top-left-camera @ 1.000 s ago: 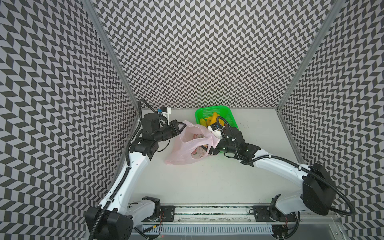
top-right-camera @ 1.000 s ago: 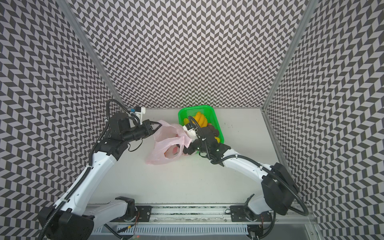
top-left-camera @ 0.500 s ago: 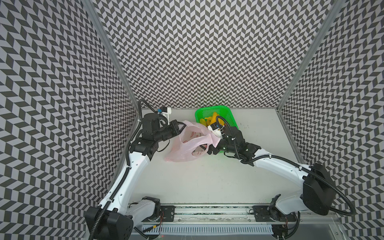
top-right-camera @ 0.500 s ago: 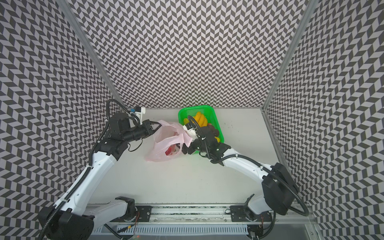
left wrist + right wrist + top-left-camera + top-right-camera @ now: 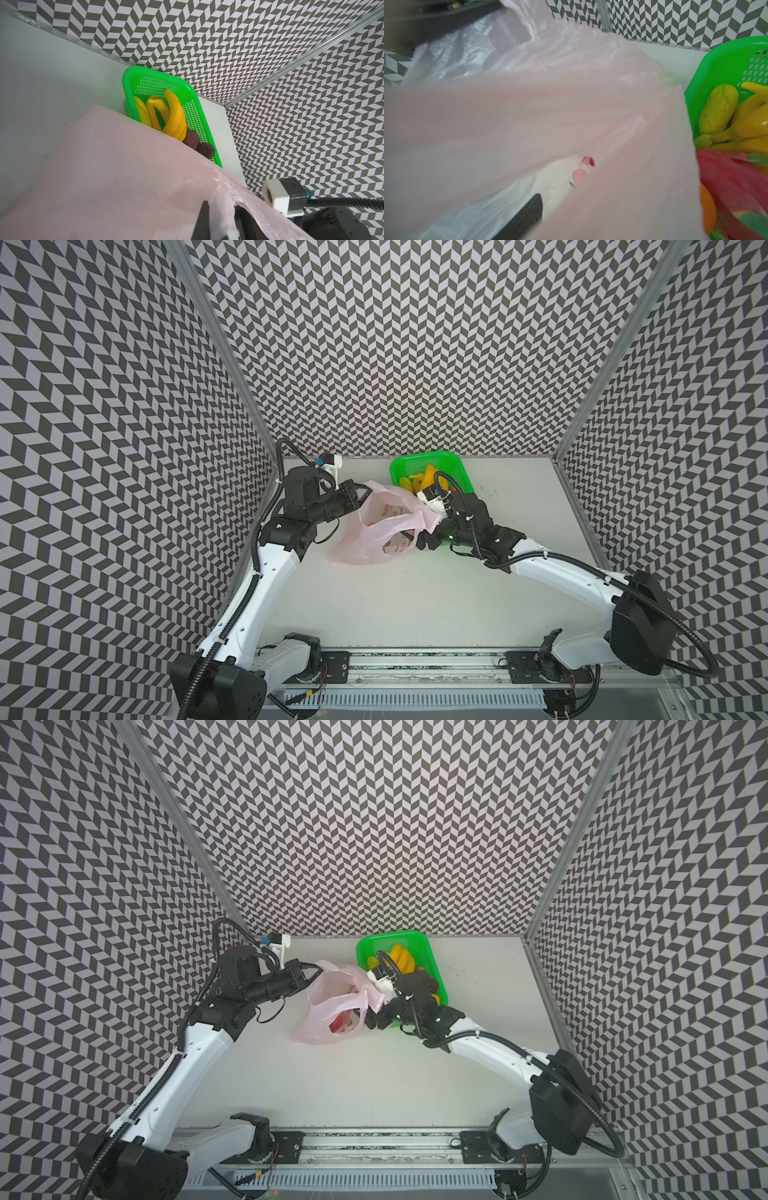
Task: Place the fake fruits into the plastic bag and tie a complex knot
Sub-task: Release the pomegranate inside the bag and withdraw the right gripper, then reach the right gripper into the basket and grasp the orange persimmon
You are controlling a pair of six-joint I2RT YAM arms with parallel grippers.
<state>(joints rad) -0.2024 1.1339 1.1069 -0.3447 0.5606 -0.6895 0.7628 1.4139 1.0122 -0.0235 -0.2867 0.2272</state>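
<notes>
Left gripper (image 5: 366,492) is clamped on the bag (image 5: 365,547) rim. Right gripper (image 5: 424,540), at the bag mouth, has been widened within the last second; its jaws stand apart, with nothing seen held. A release is judged. Fruits (image 5: 174,116) remain in the basket (image 5: 133,74) beside the right jaws; knot not begun.

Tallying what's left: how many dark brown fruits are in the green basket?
2: one brown fruit beside the bananas, another next to it; the bag may hide more.
</notes>
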